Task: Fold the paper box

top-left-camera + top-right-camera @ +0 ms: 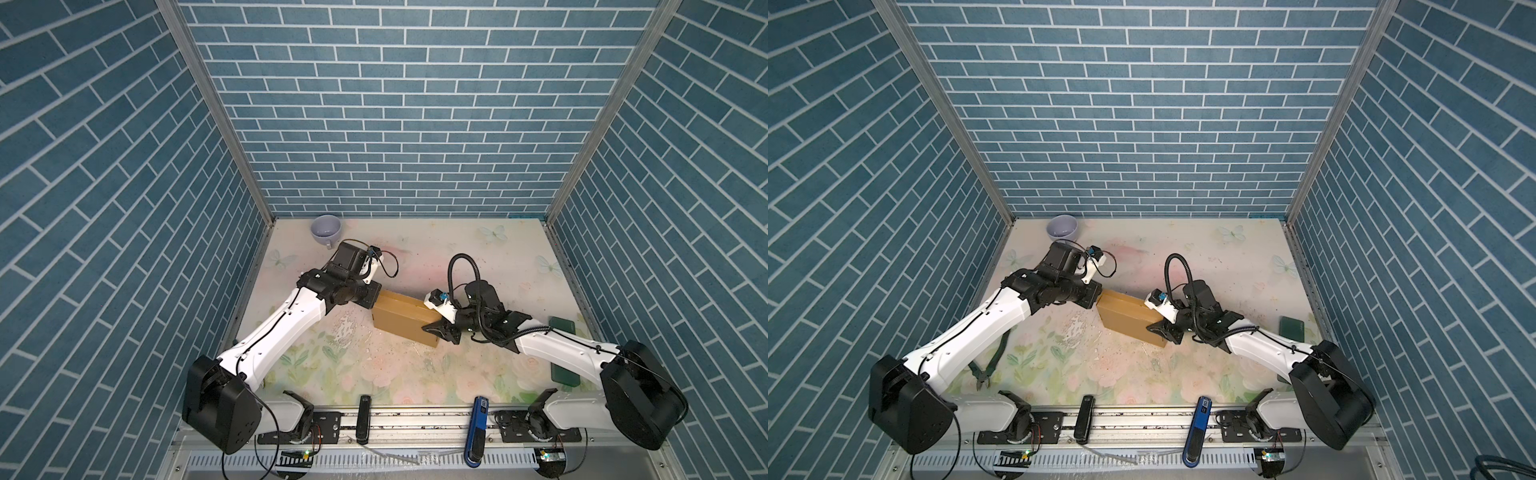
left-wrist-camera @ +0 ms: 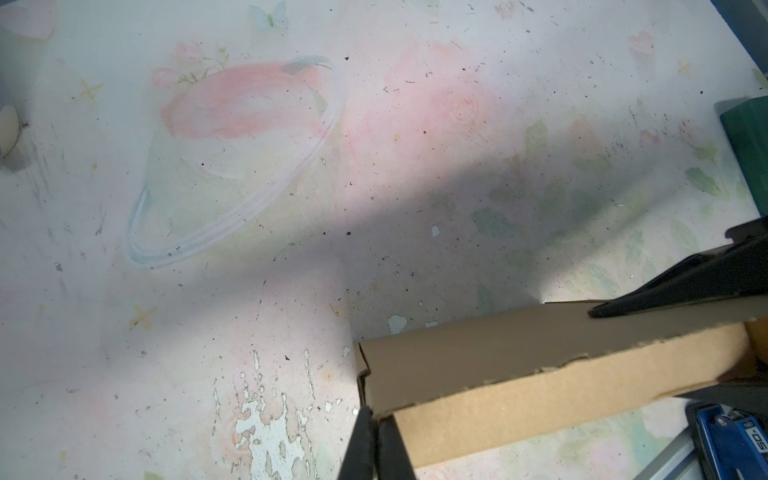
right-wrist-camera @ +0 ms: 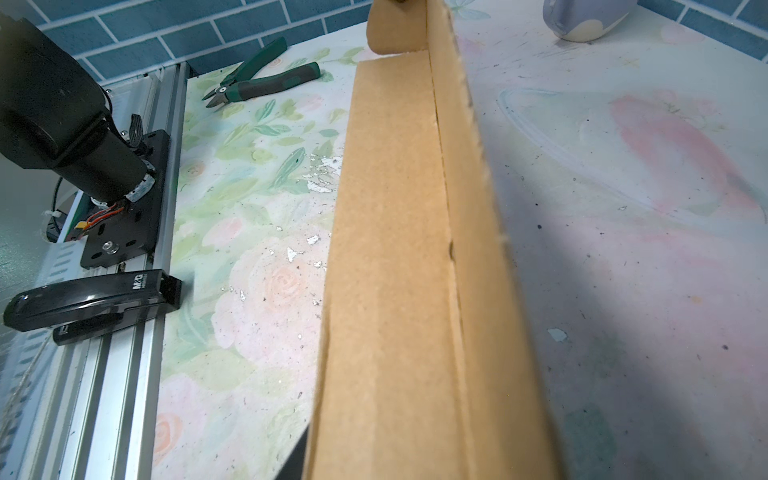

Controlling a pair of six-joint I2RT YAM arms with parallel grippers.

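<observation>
Cardboard of the paper box lay mid-worktop, its long axis spanning between both arms. The left end effector touched one corner with closed tips; the right end effector appeared clamped across the opposite end.

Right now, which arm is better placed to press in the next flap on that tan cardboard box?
Probably left. The left end effector is closed, tips touching the tan cardboard box's corner, free to push. The right end effector straddles the opposite end, seemingly holding it steady.
</observation>
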